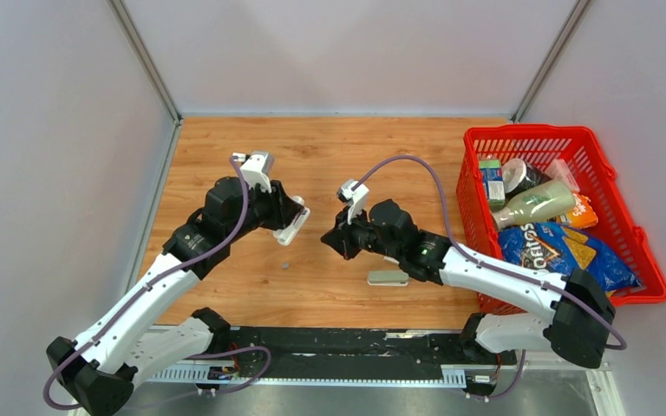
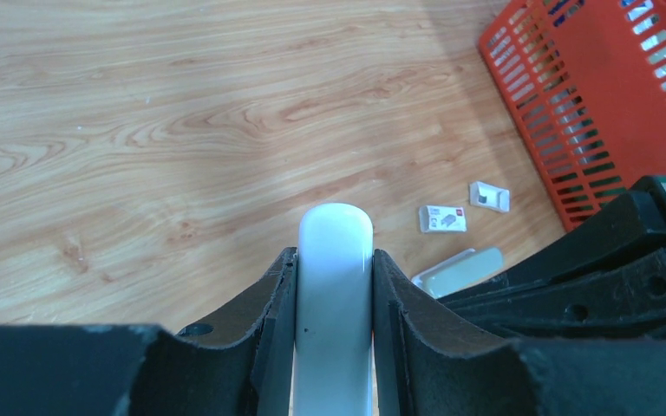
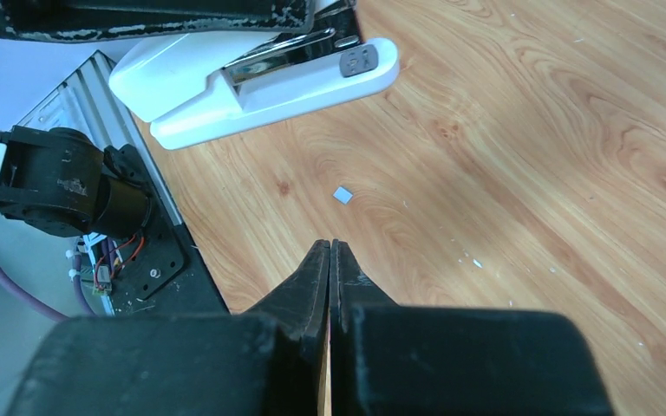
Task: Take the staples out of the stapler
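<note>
Grey walls close in a wooden counter on three sides. My left gripper is clamped on a white stapler, one finger pressed against each flank. The stapler's rounded end pokes out past my fingertips. It is raised above the counter and hinged open: my right wrist camera shows its white body split into two halves, with a shiny metal channel between them. I cannot tell whether that channel is loaded.

My right gripper is closed on nothing, its two fingers pressed flat together. Its tips point toward the stapler and stay apart from it. A short pale-grey strip of staples lies flat on the counter just ahead of those tips. It sits below the open stapler and between my two grippers, touching neither.

Close behind my right gripper, beside its arm, a pale pill-shaped bar lies on the counter. In my left wrist camera, two small white printed packets lie just beyond that bar, near each other but not touching.

Well off to the right of my right gripper stands a red plastic basket. It holds a blue chip bag, a pale bottle lying on its side, and other packages too crowded together to tell apart.
</note>
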`<state>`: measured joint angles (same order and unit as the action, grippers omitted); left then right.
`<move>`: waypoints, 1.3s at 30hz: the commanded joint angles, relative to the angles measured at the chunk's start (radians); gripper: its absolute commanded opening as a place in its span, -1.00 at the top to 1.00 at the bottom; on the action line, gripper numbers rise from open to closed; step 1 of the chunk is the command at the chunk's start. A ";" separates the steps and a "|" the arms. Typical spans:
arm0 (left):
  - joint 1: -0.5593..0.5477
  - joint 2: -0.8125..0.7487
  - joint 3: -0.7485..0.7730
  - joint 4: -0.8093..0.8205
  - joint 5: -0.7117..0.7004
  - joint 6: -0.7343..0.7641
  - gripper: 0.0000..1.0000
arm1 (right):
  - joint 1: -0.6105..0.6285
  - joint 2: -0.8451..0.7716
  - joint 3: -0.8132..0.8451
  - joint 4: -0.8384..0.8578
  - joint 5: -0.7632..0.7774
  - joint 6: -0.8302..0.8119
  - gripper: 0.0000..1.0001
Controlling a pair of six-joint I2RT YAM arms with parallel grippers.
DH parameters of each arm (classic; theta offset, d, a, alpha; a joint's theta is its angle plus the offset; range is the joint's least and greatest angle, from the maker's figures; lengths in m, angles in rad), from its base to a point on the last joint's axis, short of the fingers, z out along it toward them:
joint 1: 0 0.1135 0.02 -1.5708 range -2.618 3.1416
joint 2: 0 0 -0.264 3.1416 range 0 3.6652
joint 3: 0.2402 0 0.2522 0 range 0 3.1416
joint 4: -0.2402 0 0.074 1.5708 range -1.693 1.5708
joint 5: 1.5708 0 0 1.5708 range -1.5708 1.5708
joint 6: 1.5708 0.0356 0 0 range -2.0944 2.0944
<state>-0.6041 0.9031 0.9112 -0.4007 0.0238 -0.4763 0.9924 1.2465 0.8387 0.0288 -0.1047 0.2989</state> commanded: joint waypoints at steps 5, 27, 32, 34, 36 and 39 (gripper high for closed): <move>0.003 -0.036 0.040 0.094 0.188 0.012 1.00 | 0.002 -0.065 0.014 -0.070 0.089 -0.015 1.00; 0.004 -0.066 -0.057 0.342 0.456 -0.110 1.00 | 0.002 -0.061 0.129 0.006 -0.026 0.066 1.00; 0.004 -0.058 -0.066 0.391 0.519 -0.142 1.00 | 0.000 -0.027 0.209 0.023 -0.053 0.046 1.00; 0.003 -0.056 -0.069 0.393 0.534 -0.148 1.00 | 0.002 -0.004 0.253 0.016 -0.070 0.019 1.00; 0.003 -0.050 -0.067 0.393 0.560 -0.150 1.00 | 0.000 0.019 0.302 -0.003 -0.082 -0.012 1.00; 0.003 -0.027 -0.060 0.395 0.634 -0.160 1.00 | 0.002 0.040 0.371 -0.024 -0.095 -0.070 1.00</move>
<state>-0.5716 0.8444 0.8551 -0.0132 0.4477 -0.5781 0.9916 1.2655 1.0653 -0.1196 -0.1699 0.3069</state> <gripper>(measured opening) 0.393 0.004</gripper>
